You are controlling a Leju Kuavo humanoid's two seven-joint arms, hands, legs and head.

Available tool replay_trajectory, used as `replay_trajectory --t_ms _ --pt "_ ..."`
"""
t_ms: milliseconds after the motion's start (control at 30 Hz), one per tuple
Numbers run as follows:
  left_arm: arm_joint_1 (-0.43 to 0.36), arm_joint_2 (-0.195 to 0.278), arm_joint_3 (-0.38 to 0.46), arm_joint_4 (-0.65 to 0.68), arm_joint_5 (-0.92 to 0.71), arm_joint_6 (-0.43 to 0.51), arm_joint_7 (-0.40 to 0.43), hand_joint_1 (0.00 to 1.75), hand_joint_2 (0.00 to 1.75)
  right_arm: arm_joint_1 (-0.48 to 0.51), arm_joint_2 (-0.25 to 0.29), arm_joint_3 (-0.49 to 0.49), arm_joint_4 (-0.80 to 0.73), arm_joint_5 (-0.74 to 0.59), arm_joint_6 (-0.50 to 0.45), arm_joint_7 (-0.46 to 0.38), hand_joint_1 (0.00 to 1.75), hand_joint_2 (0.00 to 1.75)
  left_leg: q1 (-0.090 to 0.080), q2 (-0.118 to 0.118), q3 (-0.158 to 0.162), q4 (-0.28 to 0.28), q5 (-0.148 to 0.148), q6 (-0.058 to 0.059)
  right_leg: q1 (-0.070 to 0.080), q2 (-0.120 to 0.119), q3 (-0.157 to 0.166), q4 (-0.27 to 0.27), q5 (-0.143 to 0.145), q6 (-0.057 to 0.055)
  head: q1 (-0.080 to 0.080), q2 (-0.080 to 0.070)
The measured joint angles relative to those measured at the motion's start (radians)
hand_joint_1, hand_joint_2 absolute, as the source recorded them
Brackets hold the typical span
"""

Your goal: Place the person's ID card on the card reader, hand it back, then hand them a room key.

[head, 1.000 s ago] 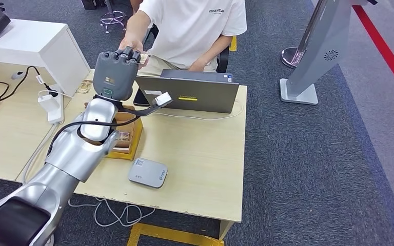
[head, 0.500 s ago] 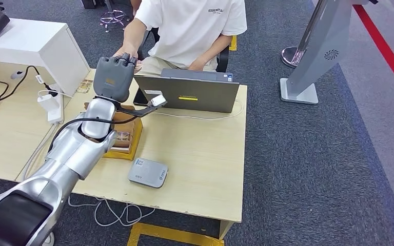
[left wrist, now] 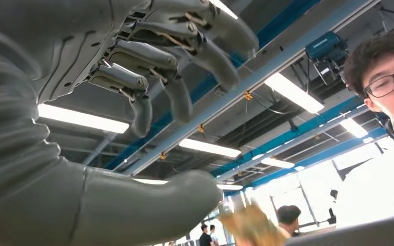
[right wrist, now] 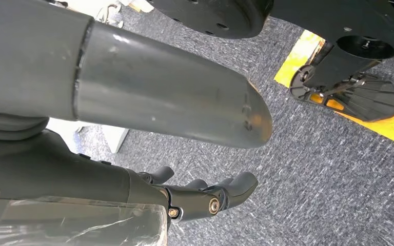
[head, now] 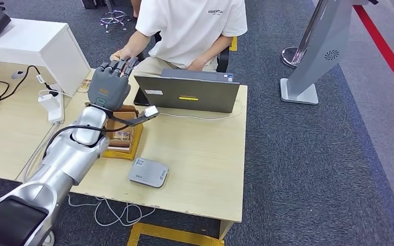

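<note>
Left hand: I see my grey many-fingered left hand (head: 111, 84) raised over the far left corner of the light wooden desk (head: 205, 154), fingers apart and holding nothing; in the left wrist view the fingers (left wrist: 184, 48) and thumb stand well apart.
Right hand: my right hand (right wrist: 205, 197) hangs over grey carpet, fingers extended with nothing in them.
Card reader: the flat grey rounded card reader (head: 148, 172) lies near the desk's near edge; its small printed label is too small for me to read.
ID card: I cannot make it out; the person's hand (head: 121, 54) sits just beyond my fingertips.
Wooden tray: a small wooden key tray (head: 125, 136) is partly hidden by my arm.
Writing: the white T-shirt (head: 195, 25) reads "ESSENTIALS".
Laptop: the grey open laptop (head: 187, 94) carries a yellow strip, unreadable.
</note>
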State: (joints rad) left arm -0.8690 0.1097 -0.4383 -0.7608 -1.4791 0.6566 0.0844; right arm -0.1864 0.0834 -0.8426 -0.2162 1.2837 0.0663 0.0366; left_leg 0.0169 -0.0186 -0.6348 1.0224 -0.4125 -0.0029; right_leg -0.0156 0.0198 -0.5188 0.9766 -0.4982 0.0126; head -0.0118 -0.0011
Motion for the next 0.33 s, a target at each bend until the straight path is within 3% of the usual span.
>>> replay_trajectory --t_ms 333 --pt "0.057 0.010 0.044 -0.184 0.042 -0.066 -0.047 0.00 1.75 0.001 0.000 0.000 0.000 -0.006 0.000 -0.011 0.00 0.00 0.000 0.000 0.000 0.000 0.000 0.000 0.000 0.000 0.000 0.000 0.000 0.000 0.000 0.000"
